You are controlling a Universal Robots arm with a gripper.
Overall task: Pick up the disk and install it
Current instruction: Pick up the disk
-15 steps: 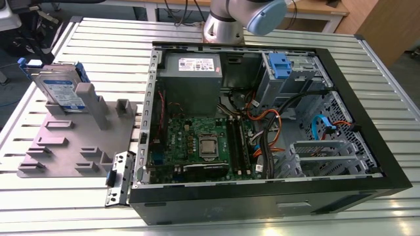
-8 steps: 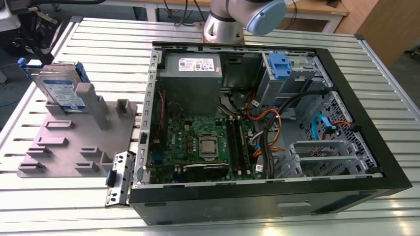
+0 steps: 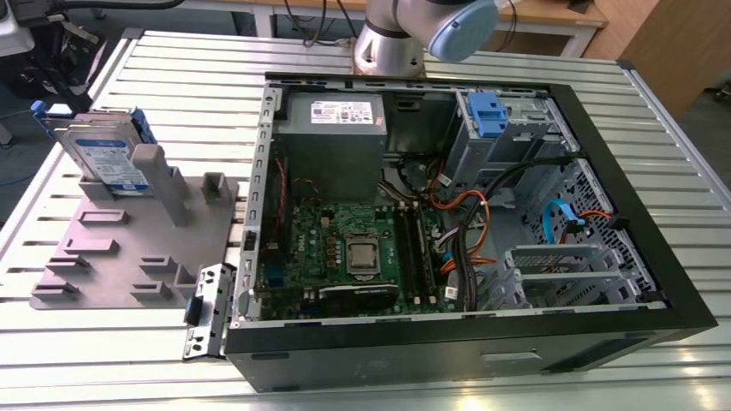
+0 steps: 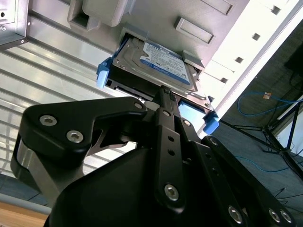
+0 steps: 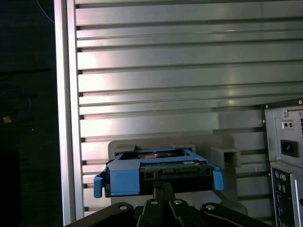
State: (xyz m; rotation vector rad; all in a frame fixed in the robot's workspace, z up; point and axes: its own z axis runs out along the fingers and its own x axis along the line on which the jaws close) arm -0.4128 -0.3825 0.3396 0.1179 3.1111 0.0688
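- Gripper (image 4: pixel 164 91) (image 5: pixel 163 185) — fingers drawn fully together, nothing clamped between them; in both wrist views the tips line up with the disk (image 5: pixel 158 171).
- Disk — stands on edge in the grey fixture (image 3: pixel 120 248), at the exterior view's left, on the slatted table (image 3: pixel 171 77).
- Open computer case (image 3: pixel 457 355) lies just beside the fixture.
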